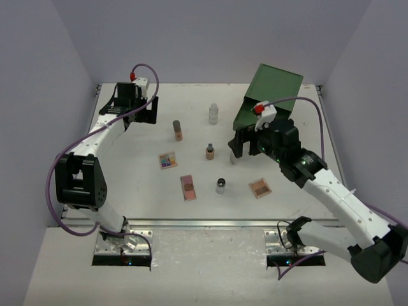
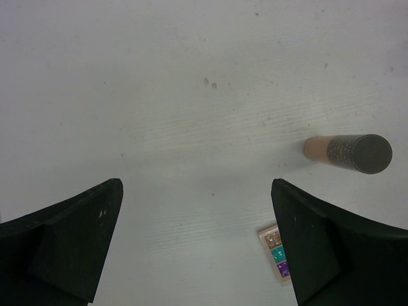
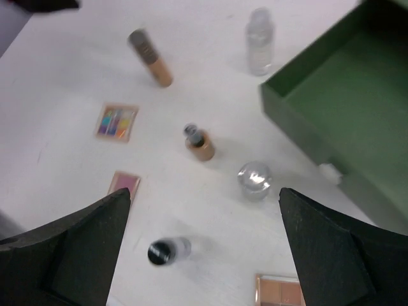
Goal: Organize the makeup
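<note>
Left tool (image 2: 196, 191) is spread all the way with nothing in it, hanging over bare surface (image 2: 159, 95) in the far left part. Right tool (image 3: 204, 194) is also spread wide and empty-handed, hovering mid-right just in front of the green drawer (image 1: 274, 89).

The makeup is all loose on the surface, with the pieces apart from each other:
- The tan tube (image 1: 178, 130) is left of centre and looks upright. In the left wrist view it sits beyond the right-hand finger.
- The clear bottle (image 1: 213, 113) is upright, farther back, near the drawer's left side.
- The short tan bottle (image 1: 210, 152) is at centre, just left of the right tool.
- The multicolour palette (image 1: 168, 159) lies flat on the near side of the tube.
- The pink palette (image 1: 188, 187) lies flat, nearer to the arm bases than the multicolour one.
- The dark-capped bottle (image 1: 221, 185) is just right of the pink palette. It is blurred in the right wrist view, so I cannot tell whether it is upright or tipped.
- The brown palette (image 1: 260, 187) lies flat, right of the dark-capped bottle.
- The round clear bottle (image 3: 254, 180) is under the right tool near the drawer's front corner, untouched by the fingers. It is mostly hidden in the top view.
</note>
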{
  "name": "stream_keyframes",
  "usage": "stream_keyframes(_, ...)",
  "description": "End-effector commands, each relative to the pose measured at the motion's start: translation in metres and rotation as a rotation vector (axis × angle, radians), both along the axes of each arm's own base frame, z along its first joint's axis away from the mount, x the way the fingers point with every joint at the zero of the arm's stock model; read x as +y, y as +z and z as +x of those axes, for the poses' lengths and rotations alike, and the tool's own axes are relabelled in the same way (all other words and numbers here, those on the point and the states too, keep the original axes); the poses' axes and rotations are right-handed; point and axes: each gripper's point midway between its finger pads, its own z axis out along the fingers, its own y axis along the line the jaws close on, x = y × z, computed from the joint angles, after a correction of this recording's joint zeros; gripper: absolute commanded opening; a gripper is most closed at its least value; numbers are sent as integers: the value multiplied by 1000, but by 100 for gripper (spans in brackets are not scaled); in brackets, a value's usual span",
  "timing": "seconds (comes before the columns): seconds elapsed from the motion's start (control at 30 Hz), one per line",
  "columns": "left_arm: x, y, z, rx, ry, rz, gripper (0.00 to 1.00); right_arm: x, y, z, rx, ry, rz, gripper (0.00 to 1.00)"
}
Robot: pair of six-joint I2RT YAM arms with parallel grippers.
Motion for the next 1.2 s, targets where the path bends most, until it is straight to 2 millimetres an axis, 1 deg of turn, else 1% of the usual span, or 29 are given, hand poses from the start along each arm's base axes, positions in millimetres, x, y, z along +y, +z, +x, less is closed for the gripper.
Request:
stream_keyframes(0.0, -1, 33, 5, -88, -19, 0, 100, 41, -34, -66, -147, 552, -37, 99)
stream_keyframes(0.03, -1, 36, 6, -95, -19, 0, 100, 41, -55, -77, -148, 600, -45, 98)
stream_keyframes(0.07, -1, 38, 6, -99, -21, 0, 100, 43, -53, -82, -159, 621, -35, 97)
stream_keyframes(0.1, -1, 40, 7, -104, -20, -1, 100, 43, -77, -90, -156, 651, -47, 97)
stream_keyframes(0.13, -1, 42, 7, -110, -23, 0, 100, 43, -86, -94, -159, 660, -50, 97)
stream_keyframes(0.17, -1, 44, 6, -113, -23, 0, 100, 43, -93, -96, -174, 660, -54, 98)
stream_keyframes(0.2, -2, 46, 4, -118, -25, -1, 100, 41, -104, -98, -187, 649, -63, 98)
stream_keyframes(0.23, -2, 49, 3, -125, -28, -2, 100, 41, -110, -99, -190, 652, -67, 98)
stream_keyframes(0.3, -2, 47, 0, -122, -33, 1, 100, 43, -127, -104, -171, 679, -78, 98)
stream_keyframes(0.4, -1, 44, -2, -114, -31, 4, 100, 50, -149, -105, -169, 725, -119, 99)
stream_keyframes(0.5, -1, 44, -4, -111, -25, -1, 100, 52, -163, -100, -179, 710, -117, 99)
stream_keyframes(0.57, -1, 44, -6, -111, -25, -3, 100, 57, -166, -98, -184, 720, -104, 98)
stream_keyframes(0.63, -1, 41, -9, -105, -23, 0, 100, 69, -168, -95, -176, 745, -95, 96)
stream_keyframes(0.67, 1, 41, -10, -105, -19, 7, 100, 70, -177, -93, -152, 741, -118, 95)
stream_keyframes(0.7, 2, 40, -11, -104, -16, 11, 100, 75, -174, -89, -168, 738, -118, 94)
stream_keyframes(0.83, 6, 35, -13, -91, -6, 31, 100, 83, -170, -80, -191, 712, -87, 83)
stream_keyframes(0.9, 7, 32, -14, -83, -5, 35, 100, 90, -167, -79, -172, 717, -57, 73)
stream_keyframes(0.93, 7, 31, -15, -81, -3, 37, 100, 92, -167, -80, -166, 727, -53, 70)
stream_keyframes(1.03, 9, 28, -15, -75, 3, 46, 100, 96, -168, -80, -133, 737, -57, 47)
stream_keyframes(1.07, 10, 28, -14, -74, 7, 47, 100, 97, -168, -80, -132, 737, -57, 46)
stream_keyframes(1.13, 10, 26, -15, -68, 7, 51, 100, 97, -161, -80, -141, 735, -46, 35)
stream_keyframes(1.17, 11, 25, -16, -65, 8, 53, 100, 97, -153, -82, -156, 746, -42, 25)
